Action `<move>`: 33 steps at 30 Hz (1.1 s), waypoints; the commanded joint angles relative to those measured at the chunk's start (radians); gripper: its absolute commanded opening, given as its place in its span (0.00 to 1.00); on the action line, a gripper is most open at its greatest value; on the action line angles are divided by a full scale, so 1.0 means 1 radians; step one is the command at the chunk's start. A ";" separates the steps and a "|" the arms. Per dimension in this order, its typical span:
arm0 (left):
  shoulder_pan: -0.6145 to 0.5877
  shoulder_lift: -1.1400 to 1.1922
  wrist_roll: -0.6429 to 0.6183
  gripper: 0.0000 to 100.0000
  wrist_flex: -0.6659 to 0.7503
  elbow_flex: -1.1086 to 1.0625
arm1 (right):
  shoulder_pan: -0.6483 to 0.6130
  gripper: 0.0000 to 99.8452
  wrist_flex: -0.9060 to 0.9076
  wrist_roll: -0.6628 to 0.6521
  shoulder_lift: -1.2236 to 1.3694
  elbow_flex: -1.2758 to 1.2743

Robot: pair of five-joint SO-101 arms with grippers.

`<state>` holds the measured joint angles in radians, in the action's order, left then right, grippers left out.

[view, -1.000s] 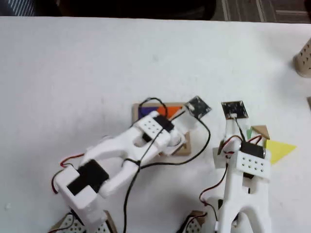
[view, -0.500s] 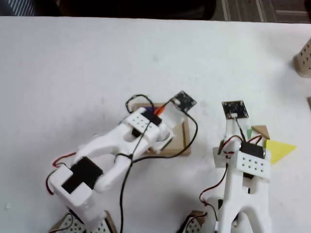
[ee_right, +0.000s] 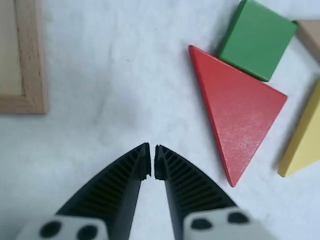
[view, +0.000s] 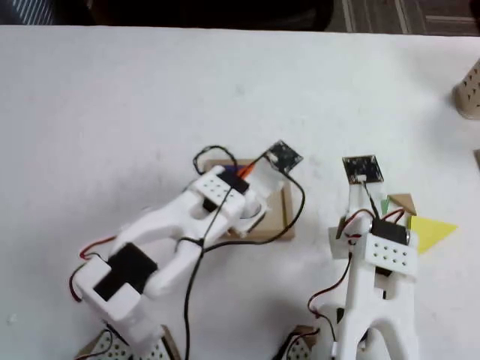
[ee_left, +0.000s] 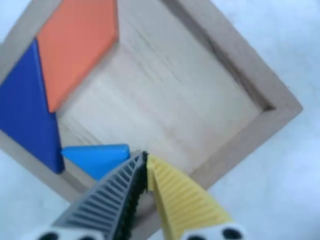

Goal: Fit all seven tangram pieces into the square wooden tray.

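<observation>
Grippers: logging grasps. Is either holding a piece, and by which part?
Nothing is held. The left gripper is shut empty over the tray; the right gripper shut empty over the table.

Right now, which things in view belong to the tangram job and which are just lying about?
Job: wooden tray; in it the orange parallelogram, dark blue triangle, light blue triangle; on the table the red triangle, green square, yellow triangle, brown piece.
Lying about: perforated tan object at the table's right edge.
</observation>
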<state>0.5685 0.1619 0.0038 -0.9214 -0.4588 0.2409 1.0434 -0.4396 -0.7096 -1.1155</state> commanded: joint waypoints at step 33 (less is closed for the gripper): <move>-0.097 0.107 -0.086 0.02 -0.072 0.170 | 0.004 0.02 -0.015 -0.014 -0.025 0.003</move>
<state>0.4979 0.2754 -0.0667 -0.9812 -0.3314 0.2409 1.0434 -0.4396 -0.7096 -1.1155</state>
